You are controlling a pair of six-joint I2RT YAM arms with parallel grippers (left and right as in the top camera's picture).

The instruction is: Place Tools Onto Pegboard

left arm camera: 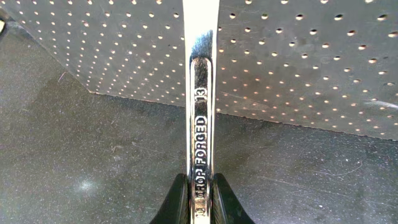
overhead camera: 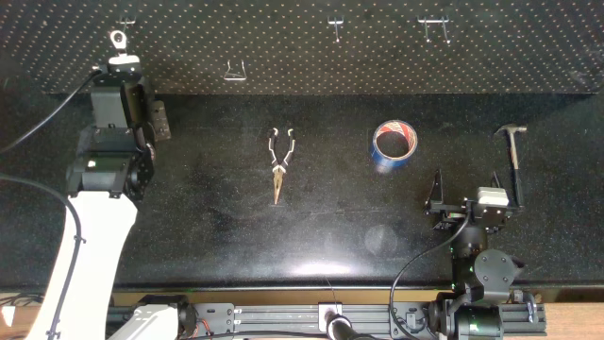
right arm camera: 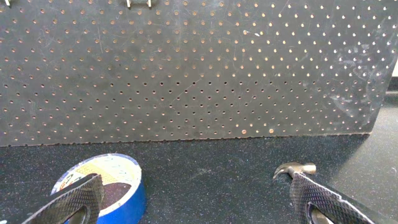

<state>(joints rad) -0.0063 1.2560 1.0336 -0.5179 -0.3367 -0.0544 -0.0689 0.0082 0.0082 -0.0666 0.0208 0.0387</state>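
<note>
A silver wrench (left arm camera: 200, 93) stands upright in front of the perforated pegboard (left arm camera: 298, 62), and my left gripper (left arm camera: 199, 208) is shut on its shaft. From above, the wrench's ring end (overhead camera: 118, 39) sits just below a hook (overhead camera: 127, 21) at the pegboard's (overhead camera: 283, 38) far left, with the left gripper (overhead camera: 121, 62) under it. Pliers (overhead camera: 280, 162), a blue tape roll (overhead camera: 394, 142) and a hammer (overhead camera: 512, 151) lie on the black table. My right gripper (overhead camera: 467, 189) is open and well above the table, between the tape roll (right arm camera: 106, 180) and the hammer head (right arm camera: 295, 169).
More hooks hang on the pegboard: a wire loop (overhead camera: 234, 71) low at centre left, a single hook (overhead camera: 335, 24) and a double hook (overhead camera: 434, 26) higher at the right. The black table (overhead camera: 208, 217) runs from the pegboard's foot to the front rail.
</note>
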